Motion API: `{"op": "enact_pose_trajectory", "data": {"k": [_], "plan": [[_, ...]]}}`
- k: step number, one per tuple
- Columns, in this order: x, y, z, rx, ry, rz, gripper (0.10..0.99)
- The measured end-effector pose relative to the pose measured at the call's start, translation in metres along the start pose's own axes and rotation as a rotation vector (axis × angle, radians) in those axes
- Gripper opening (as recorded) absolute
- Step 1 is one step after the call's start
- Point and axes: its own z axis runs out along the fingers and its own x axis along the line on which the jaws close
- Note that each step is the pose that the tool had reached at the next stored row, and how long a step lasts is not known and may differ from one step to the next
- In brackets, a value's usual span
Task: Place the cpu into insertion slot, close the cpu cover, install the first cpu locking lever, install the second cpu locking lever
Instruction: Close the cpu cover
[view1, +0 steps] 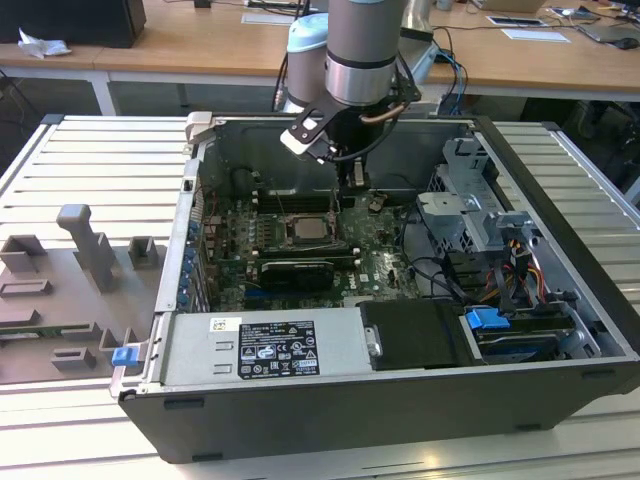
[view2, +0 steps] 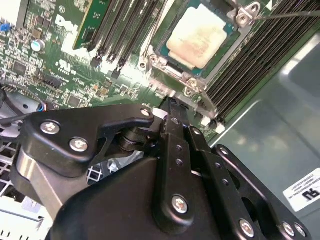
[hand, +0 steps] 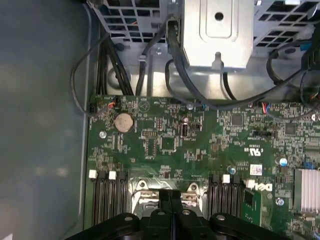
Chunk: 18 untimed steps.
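The arm reaches down into the open computer case (view1: 330, 400), which stands on the slatted bench (view1: 90, 160). Its pincer (view1: 355, 178) hangs low over the green motherboard (view1: 385, 265). In both wrist views the pincer (view2: 170, 102) (hand: 170, 192) has its two fingers pressed together along a thin seam, with nothing visible between them. The cpu (view2: 200, 35) lies flat just beyond the fingertips, pale metal top upward, seated in the insertion slot (view2: 175, 69). In the exterior view the cpu (view1: 305, 228) sits close beside the pincer, toward the exterior view's left. The silvery cpu cover (view2: 151, 59) frames the chip on the edge nearest the fingertips; I cannot tell whether it is pressed fully down. A thin metal rod (view2: 290, 14) runs out from the frame's corner farthest from the pincer. In the first wrist view, black memory slots (hand: 107, 200) flank the pincer on both sides, and a coin battery (hand: 123, 121) lies well ahead of it.
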Motion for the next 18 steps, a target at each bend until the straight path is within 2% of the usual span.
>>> {"op": "enact_pose_trajectory", "data": {"k": [13, 18], "plan": [[0.0007, -0.0189, -0.0003, 0.0, 0.0, 0.0, 0.106], [0.0011, -0.0311, 0.0002, 0.0, 0.0, 0.0, 0.106]]}}
